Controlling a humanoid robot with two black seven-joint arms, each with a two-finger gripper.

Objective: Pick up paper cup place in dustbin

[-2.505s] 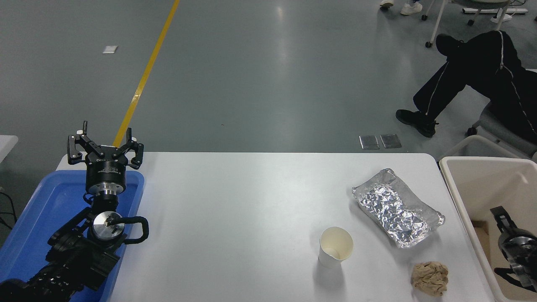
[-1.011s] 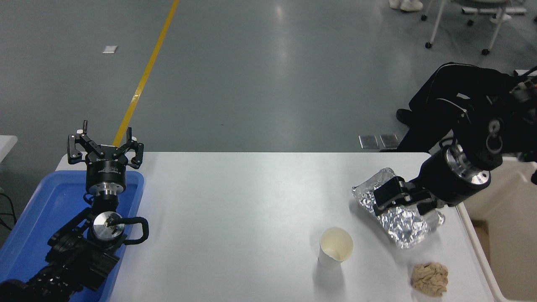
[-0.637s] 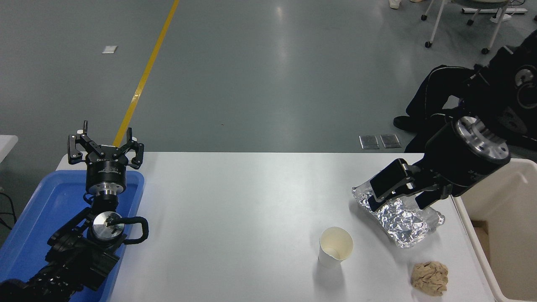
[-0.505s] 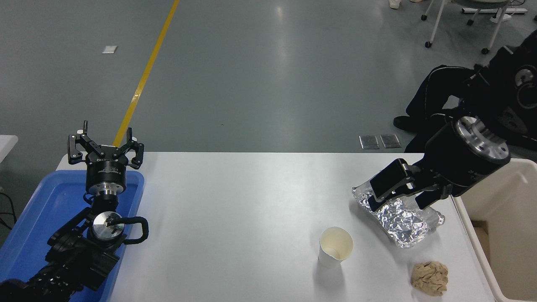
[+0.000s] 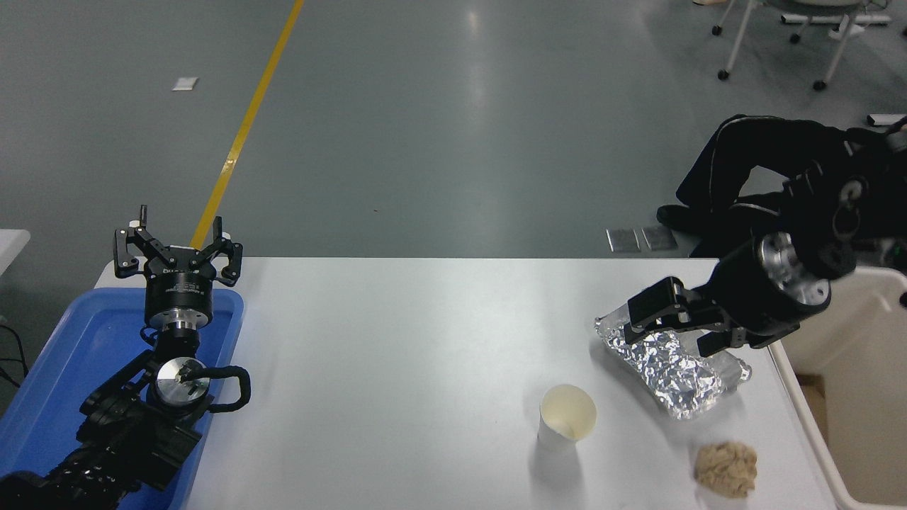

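Black and two-fingered, the right gripper [image 5: 673,327] is hovering with its jaws spread wide and holding nothing, over the far end of the crumpled foil tray [image 5: 669,361]. Its fingers are pointing leftward and toward the camera, out from the right arm entering at the right edge. From that gripper the paper cup [image 5: 567,422] is lying down and to the left in the head view, nearer the robot's side of the white table [image 5: 397,368], well apart from the fingertips and clear of the tray's near corner. Standing upright, the cup is presenting its long axis vertically and its open mouth upward. Just right of it, a tan paper ball [image 5: 725,468] is resting. Beyond the table's right edge, the dustbin [image 5: 868,340] is waiting behind the working arm. Parked over the blue tray [image 5: 64,368] at lower left, the left gripper [image 5: 178,249] is sitting open, much farther from the cup, so the right arm is judged the nearer tool.
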